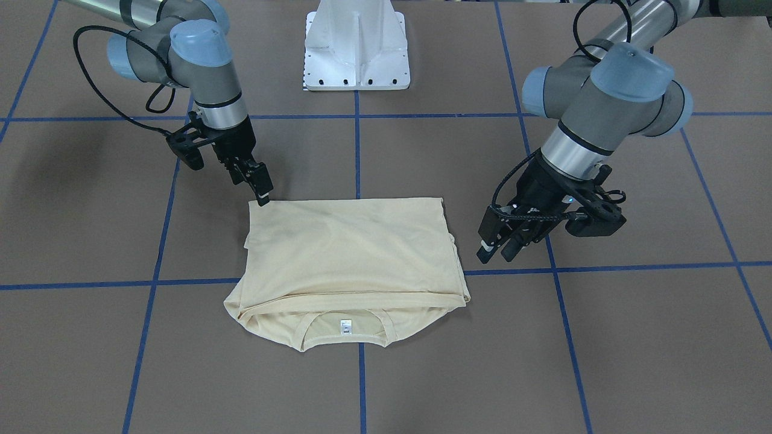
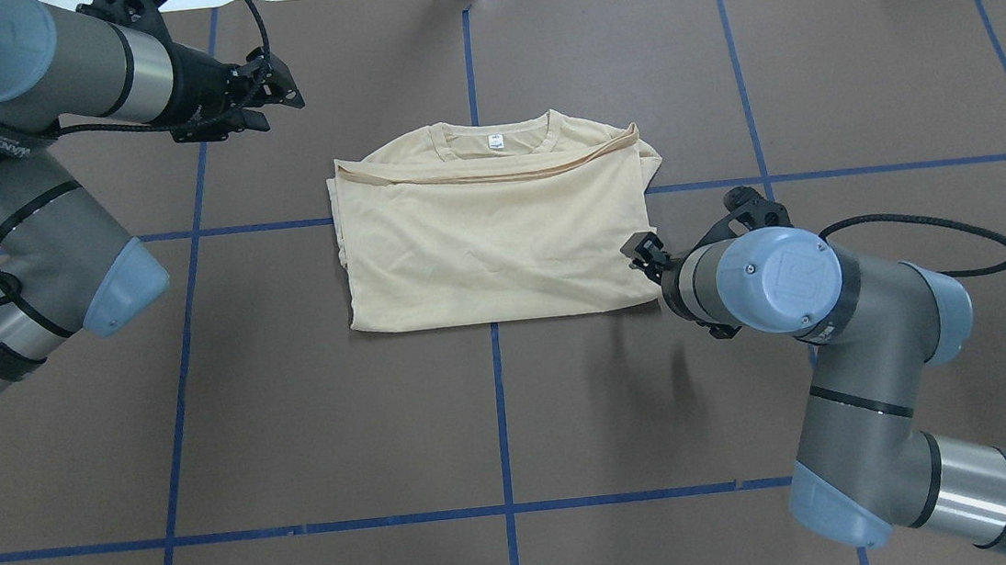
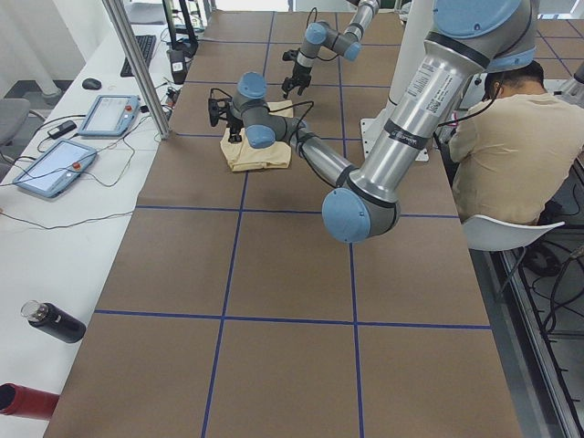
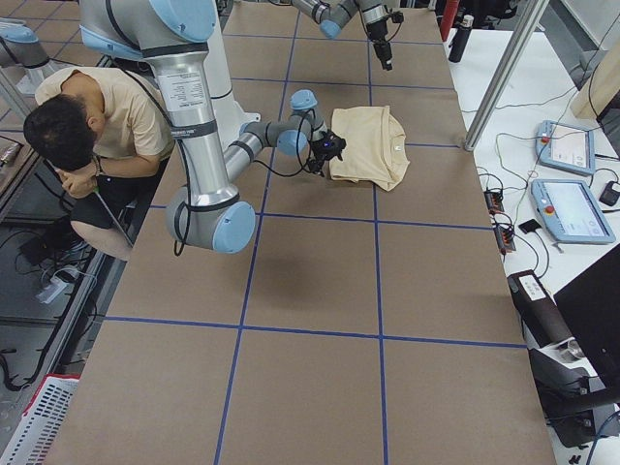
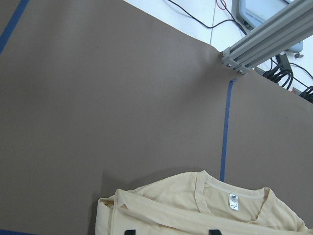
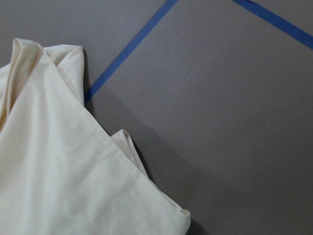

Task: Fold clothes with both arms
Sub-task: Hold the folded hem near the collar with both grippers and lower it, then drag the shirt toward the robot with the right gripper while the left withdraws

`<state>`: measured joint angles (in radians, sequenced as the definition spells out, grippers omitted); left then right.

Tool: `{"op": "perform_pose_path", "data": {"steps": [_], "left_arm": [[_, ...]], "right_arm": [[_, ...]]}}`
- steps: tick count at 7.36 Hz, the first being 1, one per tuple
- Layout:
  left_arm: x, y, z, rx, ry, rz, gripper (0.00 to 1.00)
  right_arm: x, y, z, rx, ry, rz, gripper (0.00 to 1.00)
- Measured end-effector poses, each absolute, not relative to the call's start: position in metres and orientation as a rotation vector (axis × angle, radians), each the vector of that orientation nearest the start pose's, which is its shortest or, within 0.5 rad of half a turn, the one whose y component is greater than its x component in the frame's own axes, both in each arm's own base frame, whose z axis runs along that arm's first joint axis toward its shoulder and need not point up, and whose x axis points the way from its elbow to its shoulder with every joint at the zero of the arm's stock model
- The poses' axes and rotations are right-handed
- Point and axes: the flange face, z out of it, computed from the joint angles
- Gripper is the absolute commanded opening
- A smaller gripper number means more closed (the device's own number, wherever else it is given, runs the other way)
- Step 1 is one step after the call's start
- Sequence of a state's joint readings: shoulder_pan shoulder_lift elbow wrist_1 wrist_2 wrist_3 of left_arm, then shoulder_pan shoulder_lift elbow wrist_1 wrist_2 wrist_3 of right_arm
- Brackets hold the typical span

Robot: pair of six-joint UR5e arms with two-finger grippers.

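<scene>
The cream-yellow shirt (image 1: 350,253) lies folded into a flat rectangle in the middle of the table (image 2: 489,238), with its collar and white neck label (image 2: 496,142) on the far side. The print is hidden. My left gripper (image 1: 496,252) is open and empty, hovering off the shirt's far-left side (image 2: 277,90). Its view shows the collar (image 5: 234,200). My right gripper (image 1: 263,196) sits at the shirt's near-right corner (image 2: 643,255) and looks open. That corner lies flat and unheld in the right wrist view (image 6: 58,171).
The white pedestal base (image 1: 357,54) stands at the robot's side of the table. Blue tape lines cross the brown surface. A seated person (image 3: 511,155) is beside the robot. Tablets (image 3: 109,114) and an aluminium post (image 5: 264,41) are beyond the far edge.
</scene>
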<state>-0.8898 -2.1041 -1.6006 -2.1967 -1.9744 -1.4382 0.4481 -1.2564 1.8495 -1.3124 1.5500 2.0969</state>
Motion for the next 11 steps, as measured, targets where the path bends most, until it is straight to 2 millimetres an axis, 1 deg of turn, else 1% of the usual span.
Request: {"op": "perform_pose_path", "data": {"steps": [1,2,4,5,6,7,8,11], "left_arm": [[0.347,-0.579,0.263,0.267,1.201,-0.422,0.58],[0.346,-0.579,0.265,0.267,1.198,-0.424,0.57],[0.345,-0.579,0.27,0.267,1.191,-0.423,0.57],[0.345,-0.579,0.272,0.269,1.187,-0.42,0.57],[0.345,-0.579,0.273,0.271,1.185,-0.419,0.57],[0.345,-0.579,0.273,0.272,1.185,-0.419,0.57],[0.345,-0.579,0.273,0.272,1.184,-0.419,0.57],[0.347,-0.578,0.274,0.268,1.184,-0.415,0.57]], "right_arm": [[-0.487,-0.376,0.342,-0.004,-0.876,0.929,0.91],[-0.491,-0.375,0.345,0.0,-0.87,0.935,0.87],[-0.495,-0.379,0.349,0.008,-0.861,0.944,0.85],[-0.496,-0.383,0.351,0.012,-0.855,0.95,0.79],[-0.499,-0.389,0.351,0.016,-0.851,0.956,0.66],[-0.502,-0.392,0.352,0.017,-0.845,0.96,0.25],[-0.504,-0.393,0.352,0.016,-0.845,0.962,0.0],[-0.501,-0.392,0.343,0.008,-0.865,0.964,0.0]]}}
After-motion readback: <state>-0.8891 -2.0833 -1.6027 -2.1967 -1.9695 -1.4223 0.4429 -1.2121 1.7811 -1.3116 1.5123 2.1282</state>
